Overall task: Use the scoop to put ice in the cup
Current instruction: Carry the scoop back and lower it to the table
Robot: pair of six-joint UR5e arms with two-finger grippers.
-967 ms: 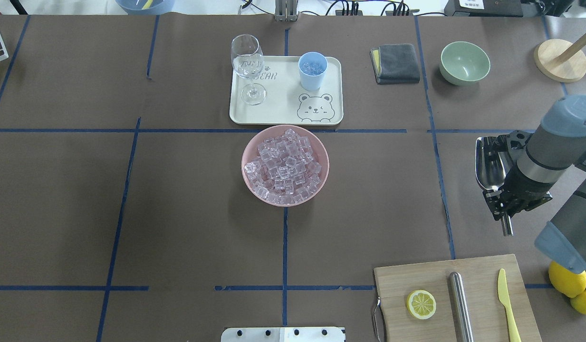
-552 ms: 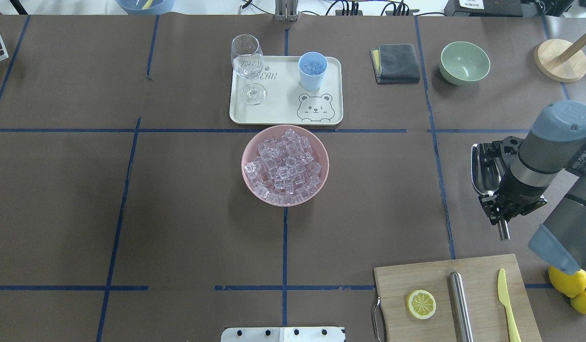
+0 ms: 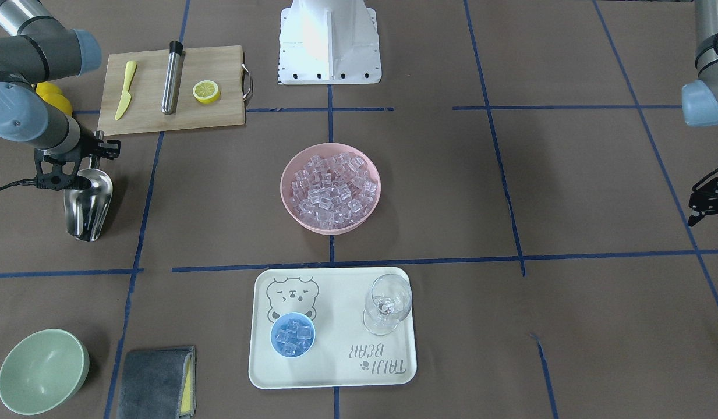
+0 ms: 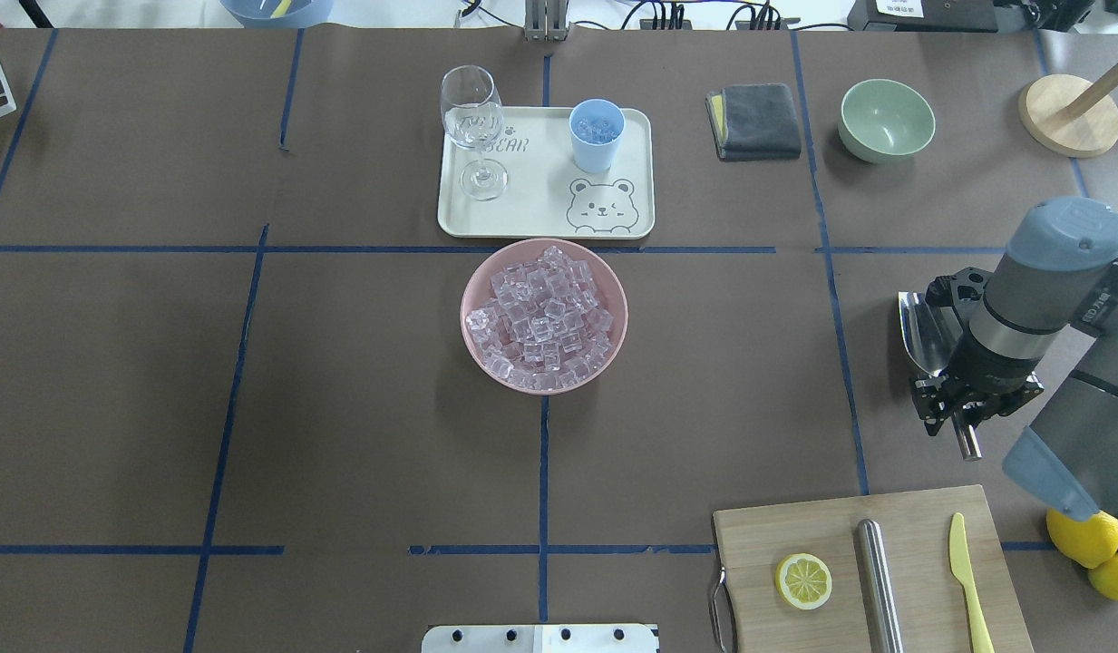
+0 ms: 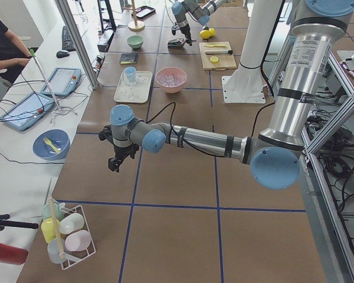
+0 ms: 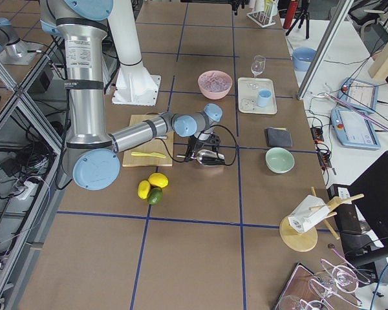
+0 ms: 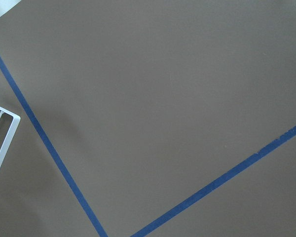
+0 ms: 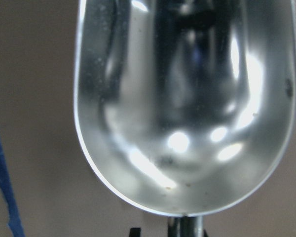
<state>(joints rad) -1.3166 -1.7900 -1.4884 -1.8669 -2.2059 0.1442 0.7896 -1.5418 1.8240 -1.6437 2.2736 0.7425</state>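
Right claw [image 4: 965, 399] is letting go of the scoop [image 4: 921, 328], whose trough is empty, at the tabletop's [image 4: 341, 408] right side. Left claw [image 5: 119, 154]: cannot tell if open or shut. The cup [image 4: 595, 156] on the tray [image 4: 540, 213] holds ice [image 4: 597, 130]; the pink bowl [image 4: 472, 343] is heaped with cubes.

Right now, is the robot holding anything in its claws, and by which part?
The right claw is releasing the scoop's thin rod handle. The left claw holds nothing.

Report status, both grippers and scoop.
Right gripper opening around scoop handle, scoop empty. Left gripper parked far left, jaws unreadable. Cup on tray holds ice. No obstruction toward pink bowl.
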